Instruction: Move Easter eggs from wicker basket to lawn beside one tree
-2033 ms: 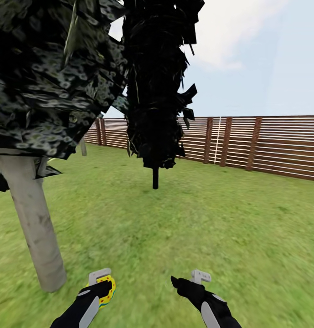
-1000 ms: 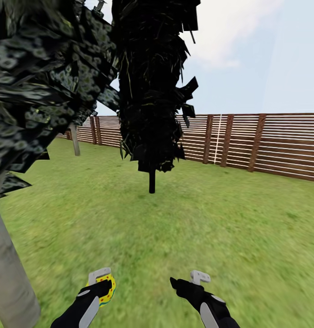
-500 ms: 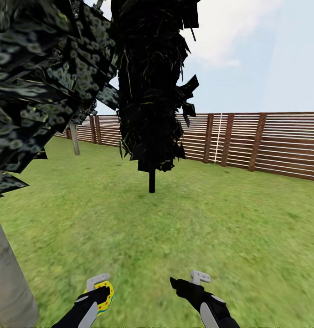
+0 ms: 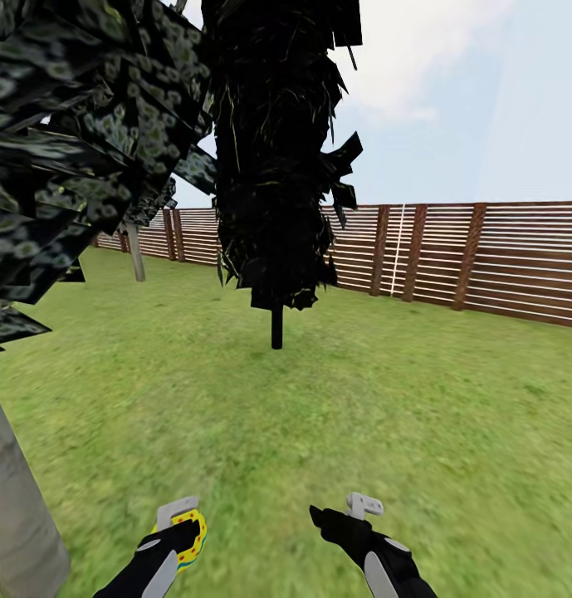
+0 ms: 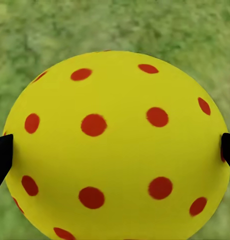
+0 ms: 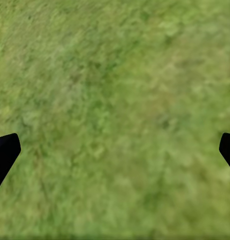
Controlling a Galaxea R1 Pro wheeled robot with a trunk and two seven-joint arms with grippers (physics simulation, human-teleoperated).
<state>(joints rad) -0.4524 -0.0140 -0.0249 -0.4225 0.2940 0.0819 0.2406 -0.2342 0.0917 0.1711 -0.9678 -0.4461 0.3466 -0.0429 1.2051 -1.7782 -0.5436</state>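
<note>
My left gripper (image 4: 184, 523) is shut on one Easter egg (image 4: 194, 531), low at the front left over the lawn (image 4: 335, 415). In the left wrist view the yellow egg (image 5: 115, 145) with red dots sits between the two dark fingertips (image 5: 2, 155), above grass. My right gripper (image 4: 344, 511) is open at the front right, and the right wrist view has its fingertips (image 6: 5, 152) wide apart over bare lawn (image 6: 115, 110). The tree's pale grey trunk (image 4: 20, 515) rises close by at the left, its speckled foliage (image 4: 78, 133) overhead. The wicker basket is out of view.
A dark tree on a thin black trunk (image 4: 276, 328) stands straight ahead. A brown slat fence (image 4: 485, 257) runs along the back and right. Another pale trunk (image 4: 137, 253) stands far off at the left. Open grass lies ahead and to the right.
The whole view has shifted, so the pale trunk now sits at the left edge: the camera moved. The egg stays in my left gripper, slightly lower; the right gripper is unchanged.
</note>
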